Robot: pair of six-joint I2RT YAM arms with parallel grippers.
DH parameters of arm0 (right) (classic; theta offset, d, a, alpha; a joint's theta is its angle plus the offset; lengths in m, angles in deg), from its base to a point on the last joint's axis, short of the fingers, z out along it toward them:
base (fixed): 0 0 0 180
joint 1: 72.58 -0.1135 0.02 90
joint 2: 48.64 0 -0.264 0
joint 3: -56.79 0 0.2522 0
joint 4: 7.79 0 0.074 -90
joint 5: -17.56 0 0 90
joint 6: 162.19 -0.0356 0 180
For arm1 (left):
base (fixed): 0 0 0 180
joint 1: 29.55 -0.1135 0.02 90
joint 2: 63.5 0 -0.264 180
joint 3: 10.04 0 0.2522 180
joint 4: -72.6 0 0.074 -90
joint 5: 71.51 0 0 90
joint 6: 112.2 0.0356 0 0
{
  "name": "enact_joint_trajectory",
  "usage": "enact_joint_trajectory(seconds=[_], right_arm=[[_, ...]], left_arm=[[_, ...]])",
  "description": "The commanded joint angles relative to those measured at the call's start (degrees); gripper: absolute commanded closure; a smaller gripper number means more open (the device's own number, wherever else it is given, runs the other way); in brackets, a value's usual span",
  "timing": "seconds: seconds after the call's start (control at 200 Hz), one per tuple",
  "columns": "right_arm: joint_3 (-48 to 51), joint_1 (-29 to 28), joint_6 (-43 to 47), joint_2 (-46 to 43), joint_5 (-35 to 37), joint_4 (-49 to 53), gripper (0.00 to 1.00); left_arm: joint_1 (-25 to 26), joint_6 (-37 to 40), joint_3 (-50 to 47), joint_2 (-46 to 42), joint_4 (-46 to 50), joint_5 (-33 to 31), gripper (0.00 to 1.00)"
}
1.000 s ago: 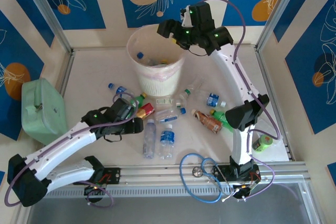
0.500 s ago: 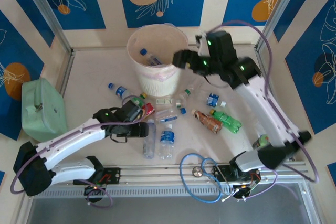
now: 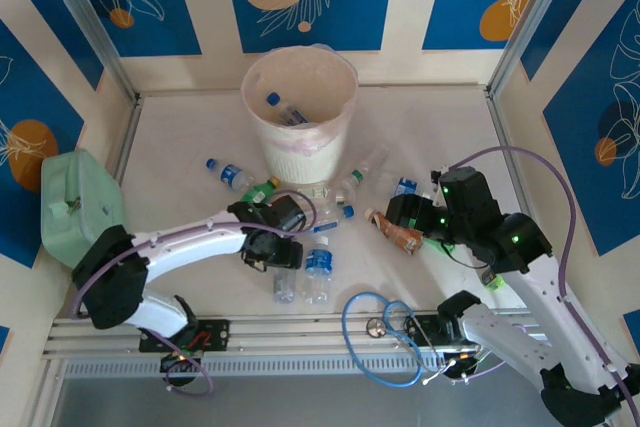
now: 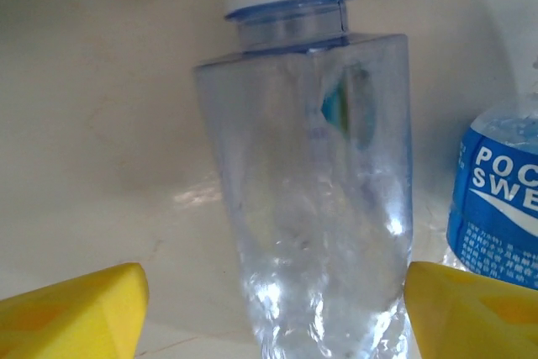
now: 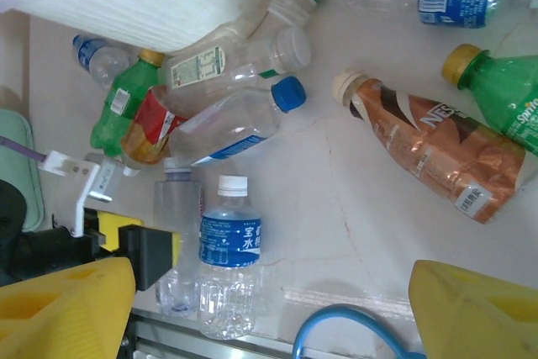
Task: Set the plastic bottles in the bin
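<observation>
- Swung down and away from the bin (image 3: 300, 147): right gripper (image 5: 273, 292), fingers spread wide, holding nothing.
- Left gripper (image 4: 276, 279) fingers open, straddling 1 clear bottle (image 4: 311, 166).

2 white arms (image 3: 190, 241) with black joints (image 3: 470, 203), small green lights (image 3: 447, 187), looping purple cables (image 3: 510, 149) and bright yellow fingers (image 5: 67, 308).

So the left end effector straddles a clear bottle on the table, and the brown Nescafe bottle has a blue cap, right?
Not quite: the right wrist view shows the brown Nescafe bottle has a cream cap, not blue. The left end effector does straddle a clear bottle on the table.
</observation>
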Motion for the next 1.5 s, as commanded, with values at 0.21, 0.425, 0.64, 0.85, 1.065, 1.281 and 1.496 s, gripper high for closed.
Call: enact_joint_trajectory(seconds=[0.21, 0.425, 0.64, 0.85, 1.065, 1.281, 1.496], right_arm=[[-0.19, 1.57, 0.76, 0.56, -1.63, 0.28, 0.15], [-0.01, 2.12, 0.63, 0.1, -1.43, 0.33, 0.15], [-0.62, 3.34, 1.07, 0.15, -1.72, 0.63, 0.15], [-0.79, 4.88, 1.36, 0.17, -2.42, 0.37, 0.15], [-0.88, 5.58, 1.49, -0.34, -2.86, 0.54, 0.15], [-1.05, 6.25, 1.86, -0.58, -3.2, 1.19, 0.15], [-0.54, 7.5, 2.12, -1.0, -4.0, 1.33, 0.15]], left_arm=[[0.86, -0.64, 0.37, 5.21, -2.1, 2.63, 0.26], [0.87, -0.9, 0.55, 4.43, -1.08, 1.66, 0.33], [1.54, -1.35, 0.67, 1.05, 1.83, 0.28, 0.38], [2.27, -1.0, 1.96, -2.38, 5.06, -1.84, 0.39], [2.34, -0.58, 2.19, -1.46, 5.51, -1.95, 0.24], [2.32, 0.06, 2.6, 3.38, 4.03, -1.57, 0.21], [2.36, -0.03, 2.66, 5.78, 3.27, -0.7, 0.39]])
